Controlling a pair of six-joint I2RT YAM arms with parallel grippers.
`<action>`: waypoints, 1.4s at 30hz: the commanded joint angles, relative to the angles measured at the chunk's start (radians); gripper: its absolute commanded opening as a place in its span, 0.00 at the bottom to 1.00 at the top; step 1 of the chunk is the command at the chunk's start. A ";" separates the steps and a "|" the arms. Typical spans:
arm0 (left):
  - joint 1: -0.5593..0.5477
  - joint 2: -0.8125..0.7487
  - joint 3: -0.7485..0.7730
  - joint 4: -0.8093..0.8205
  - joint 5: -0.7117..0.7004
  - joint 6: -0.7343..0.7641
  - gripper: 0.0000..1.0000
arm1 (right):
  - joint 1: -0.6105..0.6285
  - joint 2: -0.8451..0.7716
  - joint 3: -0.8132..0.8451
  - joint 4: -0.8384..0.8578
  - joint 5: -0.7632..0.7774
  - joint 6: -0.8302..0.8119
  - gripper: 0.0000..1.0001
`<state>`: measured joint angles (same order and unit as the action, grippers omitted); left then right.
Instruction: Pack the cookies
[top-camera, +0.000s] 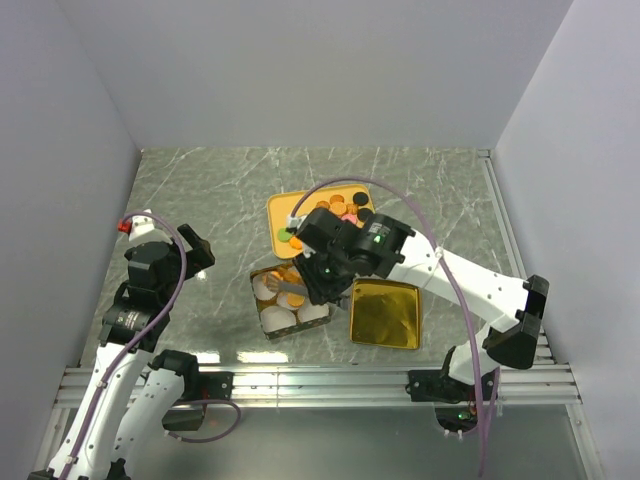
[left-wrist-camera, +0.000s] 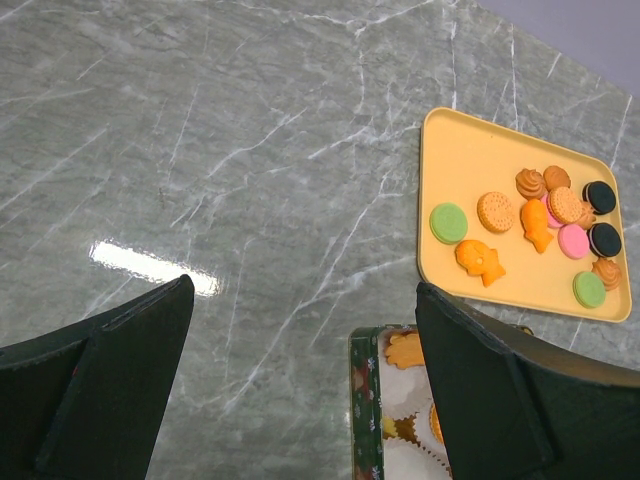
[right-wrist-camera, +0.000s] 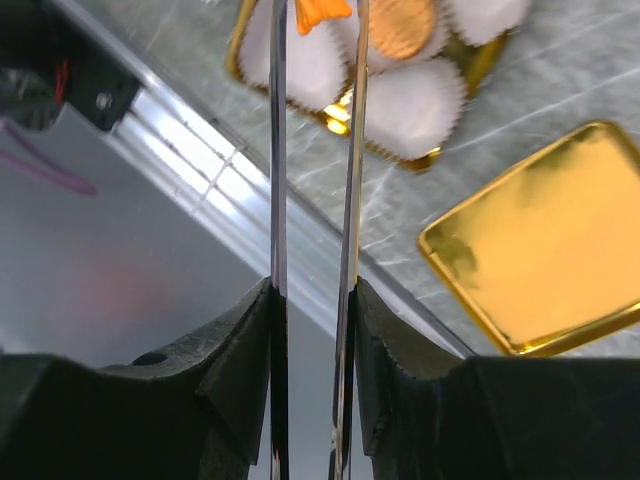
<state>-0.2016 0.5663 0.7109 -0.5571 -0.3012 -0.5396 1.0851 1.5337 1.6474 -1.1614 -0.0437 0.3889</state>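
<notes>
Orange cookie (right-wrist-camera: 322, 12) pinched in right end effector (right-wrist-camera: 314, 40); top view shows it

One tray (left-wrist-camera: 470, 150), one tin (left-wrist-camera: 365, 400), one lid (right-wrist-camera: 540, 250) — two green cookies (left-wrist-camera: 448, 223).

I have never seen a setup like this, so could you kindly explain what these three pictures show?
Two robot arms sit at a marble table. One picture looks down from above; the other two come from cameras on each wrist. The left end effector is open and empty. The right end effector, with long thin fingers, pinches an orange cookie above a tin lined with white paper cups. More cookies lie on a yellow tray, and a gold lid rests beside the tin.
</notes>
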 joint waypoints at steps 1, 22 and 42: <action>0.004 -0.014 0.012 0.026 0.001 -0.002 1.00 | 0.050 -0.021 -0.027 0.058 -0.027 0.007 0.33; 0.004 -0.028 0.009 0.022 0.001 -0.008 0.99 | 0.107 -0.023 -0.161 0.157 -0.010 0.051 0.34; 0.002 -0.023 0.009 0.025 0.005 -0.006 0.99 | -0.049 -0.052 -0.058 0.154 0.079 0.056 0.34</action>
<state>-0.2016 0.5510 0.7109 -0.5575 -0.3008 -0.5430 1.1038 1.5215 1.5227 -1.0321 0.0109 0.4381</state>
